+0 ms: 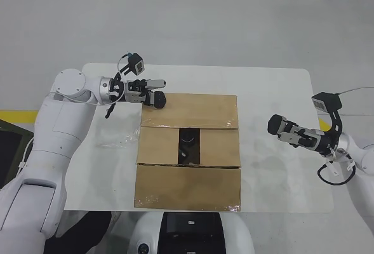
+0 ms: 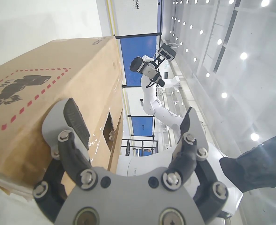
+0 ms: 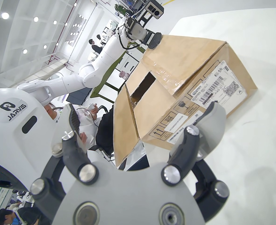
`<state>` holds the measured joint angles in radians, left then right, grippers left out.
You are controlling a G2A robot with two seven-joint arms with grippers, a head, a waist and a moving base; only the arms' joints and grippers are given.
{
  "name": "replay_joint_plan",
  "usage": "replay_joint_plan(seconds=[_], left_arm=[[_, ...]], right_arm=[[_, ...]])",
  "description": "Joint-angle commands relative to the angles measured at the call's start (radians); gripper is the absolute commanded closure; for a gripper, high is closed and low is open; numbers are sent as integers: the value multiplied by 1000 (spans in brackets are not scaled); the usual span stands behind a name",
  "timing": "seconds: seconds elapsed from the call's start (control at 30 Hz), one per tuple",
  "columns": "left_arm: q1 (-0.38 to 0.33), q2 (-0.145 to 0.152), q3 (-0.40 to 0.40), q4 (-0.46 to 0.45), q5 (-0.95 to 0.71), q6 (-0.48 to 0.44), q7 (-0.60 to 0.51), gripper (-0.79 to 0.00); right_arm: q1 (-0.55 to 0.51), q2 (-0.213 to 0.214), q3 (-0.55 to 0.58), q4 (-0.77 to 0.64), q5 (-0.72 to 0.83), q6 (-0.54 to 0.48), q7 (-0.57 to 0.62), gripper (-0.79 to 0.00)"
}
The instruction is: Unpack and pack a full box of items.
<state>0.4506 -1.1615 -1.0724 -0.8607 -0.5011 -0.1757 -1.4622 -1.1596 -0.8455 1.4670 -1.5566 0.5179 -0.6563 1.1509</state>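
With fingers (image 2: 76,120) open on left gripper (image 1: 157,91) and right gripper (image 3: 141,115), the box (image 1: 187,184) could be dragged if its flap (image 1: 193,111) were snagged.

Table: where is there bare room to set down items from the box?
Bare table lies right of the box, up to the right claw, and along the far edge behind it. The left side is crowded: plastic bag and left claw.

Top cam looks straight down on the whole table (image 1: 269,95). Left wrist cam sits behind the left gripper (image 2: 129,108), close against the box (image 2: 58,71); right wrist cam, behind the right gripper (image 3: 142,107), faces that same box from farther off.
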Motion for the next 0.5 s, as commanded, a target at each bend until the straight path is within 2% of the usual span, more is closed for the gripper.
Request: replay_joint_plan(seconds=[0.0,0.2,0.47], left_arm=[[0,0,0,0,0,0,0,-785],[0,0,0,0,0,0,0,-785],[0,0,0,0,0,0,0,-785]], right_arm=[[-22,1,13,-17,12,33,-23,-785],[-121,8,37,-80,85,82,40,-785],[-268,16,82,-130,65,113,82,-785]])
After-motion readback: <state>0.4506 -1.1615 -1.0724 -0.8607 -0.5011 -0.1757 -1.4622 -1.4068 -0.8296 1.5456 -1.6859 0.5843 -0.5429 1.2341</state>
